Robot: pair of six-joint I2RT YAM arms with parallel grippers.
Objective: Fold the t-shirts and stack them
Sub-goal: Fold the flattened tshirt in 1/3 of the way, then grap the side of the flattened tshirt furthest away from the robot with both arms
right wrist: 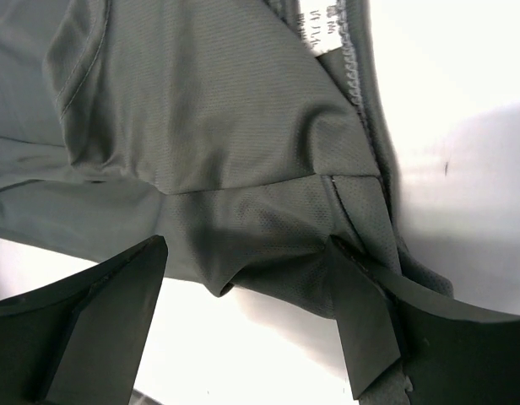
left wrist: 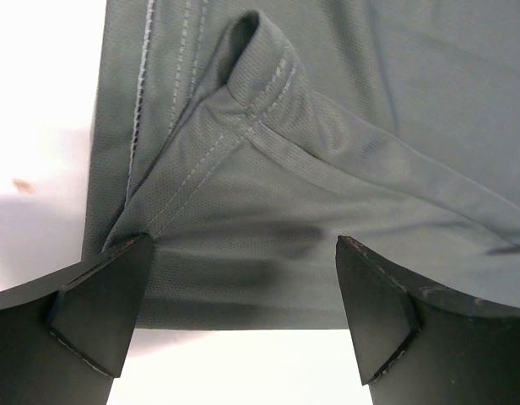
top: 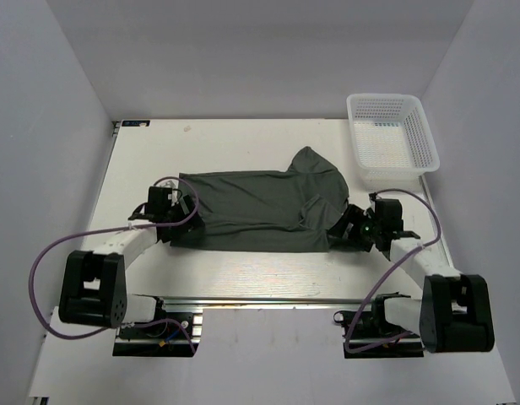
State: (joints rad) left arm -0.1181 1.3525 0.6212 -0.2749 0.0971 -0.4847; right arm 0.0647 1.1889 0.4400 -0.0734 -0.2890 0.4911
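dark grey-green cloth: the t-shirt [top: 260, 211] lies on the white table [top: 243, 274], roughly mid-table, spread lengthwise from my left arm to my right arm. its body lies mostly flat. a rounded, bunched part sticks out toward the far right.

my left gripper [left wrist: 243, 312] sits at the left end of the shirt. its two fingers are apart, one on each side of a stitched hem edge that is folded up into a small ridge. the cloth lies between the fingers and nothing is clamped.

my right gripper [right wrist: 243, 325] sits at the near right end. its fingers are also apart, with a loose fold of cloth hanging between them. the fold touches the right-hand finger, and the gap is not closed on it. the light neck tag [right wrist: 319, 29] shows at the top of the right wrist view, beside a stitched seam.

a white mesh basket [top: 393, 135] stands at the far right corner of the table, near the bunched part of the shirt. i cannot tell whether they touch. purple cables [top: 40, 274] loop outward from both arms, off the cloth.
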